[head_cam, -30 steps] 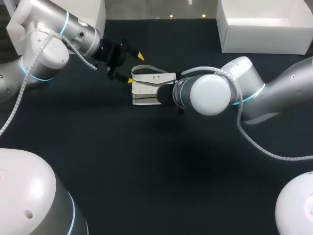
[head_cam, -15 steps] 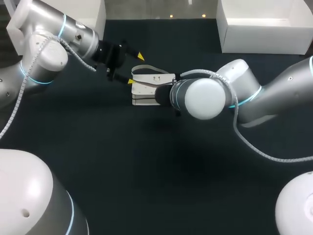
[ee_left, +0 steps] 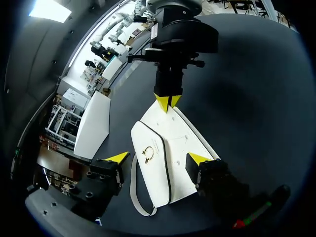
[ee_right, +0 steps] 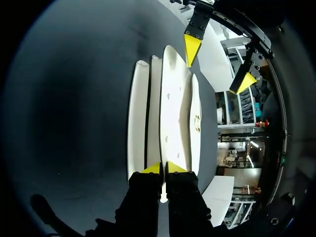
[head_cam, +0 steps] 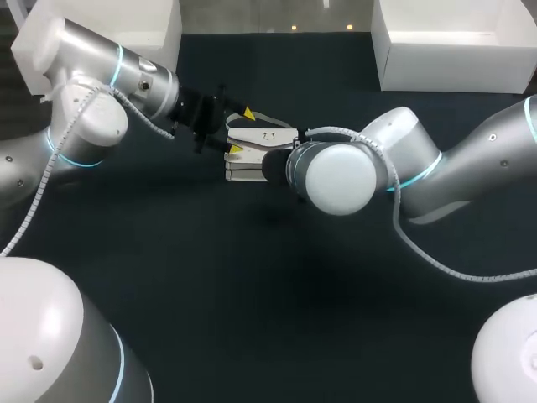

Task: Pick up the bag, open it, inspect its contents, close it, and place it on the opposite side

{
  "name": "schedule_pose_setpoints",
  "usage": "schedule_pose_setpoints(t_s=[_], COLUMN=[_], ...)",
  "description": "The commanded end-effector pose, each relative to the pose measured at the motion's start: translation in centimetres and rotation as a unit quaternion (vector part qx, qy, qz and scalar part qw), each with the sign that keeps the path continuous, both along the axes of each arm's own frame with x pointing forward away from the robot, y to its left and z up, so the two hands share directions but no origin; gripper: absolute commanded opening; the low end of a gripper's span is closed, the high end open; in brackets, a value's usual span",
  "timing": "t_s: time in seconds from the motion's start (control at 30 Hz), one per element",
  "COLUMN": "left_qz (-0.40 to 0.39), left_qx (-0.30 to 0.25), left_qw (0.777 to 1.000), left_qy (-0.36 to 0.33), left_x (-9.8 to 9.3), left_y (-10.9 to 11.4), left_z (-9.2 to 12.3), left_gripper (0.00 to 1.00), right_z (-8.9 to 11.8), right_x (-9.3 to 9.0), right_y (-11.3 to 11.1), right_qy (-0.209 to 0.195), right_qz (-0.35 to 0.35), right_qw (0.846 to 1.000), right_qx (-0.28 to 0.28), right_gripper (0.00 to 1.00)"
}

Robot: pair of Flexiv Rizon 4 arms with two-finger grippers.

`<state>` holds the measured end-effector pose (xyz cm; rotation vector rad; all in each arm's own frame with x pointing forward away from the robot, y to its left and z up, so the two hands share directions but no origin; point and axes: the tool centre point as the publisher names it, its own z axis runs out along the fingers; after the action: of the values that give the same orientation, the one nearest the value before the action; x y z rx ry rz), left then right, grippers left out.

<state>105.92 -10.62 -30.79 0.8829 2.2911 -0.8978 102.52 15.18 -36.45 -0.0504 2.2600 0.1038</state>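
Observation:
A white bag (head_cam: 252, 157) with a gold clasp and a grey strap lies on the dark table. In the left wrist view the bag (ee_left: 163, 163) sits between the spread fingers of my left gripper (ee_left: 158, 158). One fingertip (ee_left: 197, 159) is at the bag's side and the other (ee_left: 118, 158) stands off beyond the strap. In the head view that left gripper (head_cam: 242, 132) straddles the bag's left end. My right gripper (ee_right: 164, 169) is shut on a thin edge of the bag (ee_right: 173, 108) at its other end. The right gripper (ee_left: 168, 102) also shows in the left wrist view. My right arm (head_cam: 340, 178) hides its gripper in the head view.
A white open box (head_cam: 453, 50) stands at the back right of the table. Another white box (head_cam: 159, 25) stands at the back left. Dark bare table surface (head_cam: 268, 285) lies in front of the bag.
My left gripper has moved right onto the bag's left end and its fingers have narrowed. My right gripper has closed on the bag's right end, and its arm has shifted slightly left.

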Motion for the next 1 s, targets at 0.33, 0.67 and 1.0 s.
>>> schedule_pose_setpoints(t_s=[0.33,0.67,1.0], left_qz=[0.010,0.015,0.020], left_qx=[0.007,0.005,-0.009], left_qw=[1.000,1.000,0.999], left_qy=[0.017,0.025,0.031], left_x=[1.0,1.0,1.7], left_y=[0.1,0.3,0.5], left_z=[-1.6,-2.3,-1.5], left_gripper=[0.22,0.00,0.03], right_z=[-0.4,-0.4,-0.4], right_x=[-0.1,-0.1,-0.1], right_y=[0.1,0.1,0.1], right_qy=[-0.010,-0.010,-0.010], right_qz=[0.001,0.001,0.001], right_qw=[1.000,1.000,1.000], right_qx=[0.003,0.003,0.003], right_gripper=[0.00,0.00,0.00])
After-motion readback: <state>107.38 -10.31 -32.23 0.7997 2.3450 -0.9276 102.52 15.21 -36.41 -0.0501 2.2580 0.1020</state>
